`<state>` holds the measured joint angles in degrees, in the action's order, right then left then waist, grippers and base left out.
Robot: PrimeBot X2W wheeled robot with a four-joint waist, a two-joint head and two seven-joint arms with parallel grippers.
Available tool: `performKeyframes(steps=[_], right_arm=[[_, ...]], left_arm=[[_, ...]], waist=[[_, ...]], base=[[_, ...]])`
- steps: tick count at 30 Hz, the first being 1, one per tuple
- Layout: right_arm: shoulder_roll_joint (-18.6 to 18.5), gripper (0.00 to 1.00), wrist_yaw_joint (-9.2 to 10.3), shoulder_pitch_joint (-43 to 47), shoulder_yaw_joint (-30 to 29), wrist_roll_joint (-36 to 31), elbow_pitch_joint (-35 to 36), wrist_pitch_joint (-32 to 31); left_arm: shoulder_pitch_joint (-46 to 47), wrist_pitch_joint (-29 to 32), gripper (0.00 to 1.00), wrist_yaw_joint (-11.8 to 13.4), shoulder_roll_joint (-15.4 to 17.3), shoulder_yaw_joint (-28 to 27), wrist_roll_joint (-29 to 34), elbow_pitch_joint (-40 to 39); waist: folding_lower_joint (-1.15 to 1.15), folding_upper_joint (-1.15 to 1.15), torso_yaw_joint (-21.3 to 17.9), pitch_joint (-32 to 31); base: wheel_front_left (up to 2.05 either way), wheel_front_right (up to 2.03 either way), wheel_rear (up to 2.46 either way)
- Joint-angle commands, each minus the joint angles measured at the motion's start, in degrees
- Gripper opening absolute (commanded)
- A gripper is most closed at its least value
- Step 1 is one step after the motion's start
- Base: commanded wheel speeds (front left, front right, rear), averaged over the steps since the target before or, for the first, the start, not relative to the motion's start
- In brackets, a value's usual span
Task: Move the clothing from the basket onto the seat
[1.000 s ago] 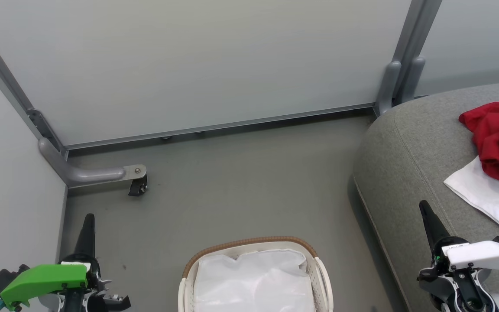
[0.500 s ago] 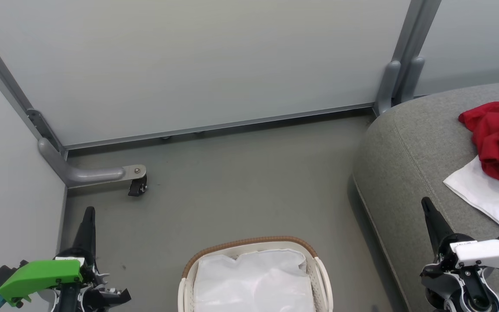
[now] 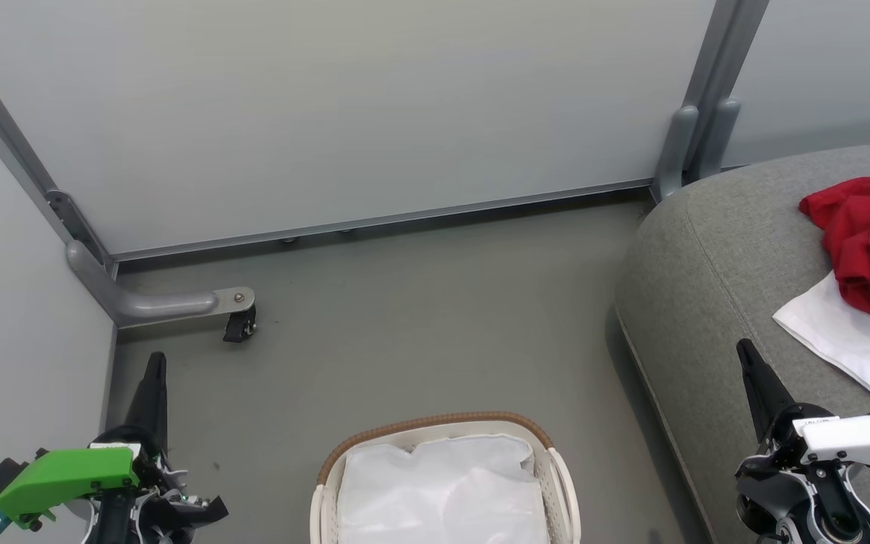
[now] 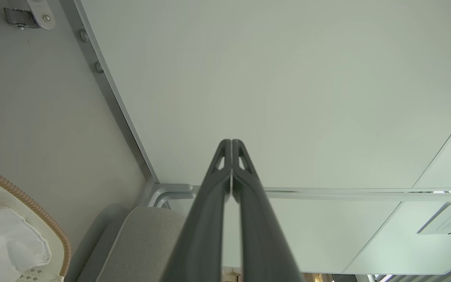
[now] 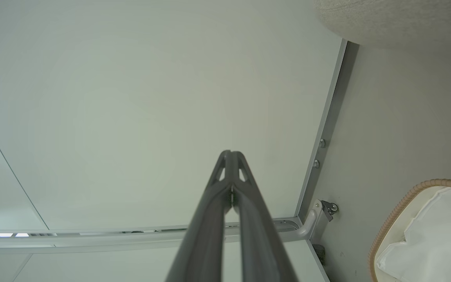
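The white perforated basket with its brown woven rim stands on the floor at the bottom centre, and a glossy white liner sheet lies in it. A red garment and a white cloth rest on the grey seat at the right. My left gripper is shut and holds nothing, low at the left of the basket. My right gripper is shut and holds nothing, over the seat's front edge. Both wrist views show fingertips pressed together: left gripper, right gripper. The basket rim and the seat appear in the left wrist view.
Pale partition panels close off the back and left, with a grey foot and caster on the floor at the left. A grey post stands beside the seat's far corner. Grey floor lies between basket and panel.
My left gripper has crept slightly up the picture. My right gripper has shifted slightly up and to the right. The clothing and basket stay put.
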<state>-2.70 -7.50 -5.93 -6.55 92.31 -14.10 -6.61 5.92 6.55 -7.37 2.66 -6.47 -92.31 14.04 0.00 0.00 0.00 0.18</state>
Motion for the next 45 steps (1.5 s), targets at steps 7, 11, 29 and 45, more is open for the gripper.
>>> performKeyframes(steps=[7,11,29,45], right_arm=[[-0.3,0.00,0.02,-0.5,-0.1,0.2,0.2,-0.1],[-0.3,0.00,0.02,-0.5,-0.1,0.2,0.2,-0.1],[-0.3,0.00,0.02,-0.5,-0.1,0.2,0.2,-0.1],[-0.3,0.00,0.02,-0.5,-0.1,0.2,0.2,-0.1]], left_arm=[[0.7,0.2,0.00,-0.2,0.4,-0.2,-0.2,-0.1],[0.7,0.2,0.00,-0.2,0.4,-0.2,-0.2,-0.1],[0.7,0.2,0.00,-0.2,0.4,-0.1,-0.2,-0.1],[0.7,0.2,0.00,-0.2,0.4,-0.1,-0.2,-0.1]], waist=[[0.00,0.00,0.0,0.0],[0.00,0.00,0.0,0.0],[0.00,0.00,0.0,0.0],[0.00,0.00,0.0,0.0]], base=[[0.00,0.00,0.00],[0.00,0.00,0.00],[0.00,0.00,0.00],[0.00,0.00,0.00]])
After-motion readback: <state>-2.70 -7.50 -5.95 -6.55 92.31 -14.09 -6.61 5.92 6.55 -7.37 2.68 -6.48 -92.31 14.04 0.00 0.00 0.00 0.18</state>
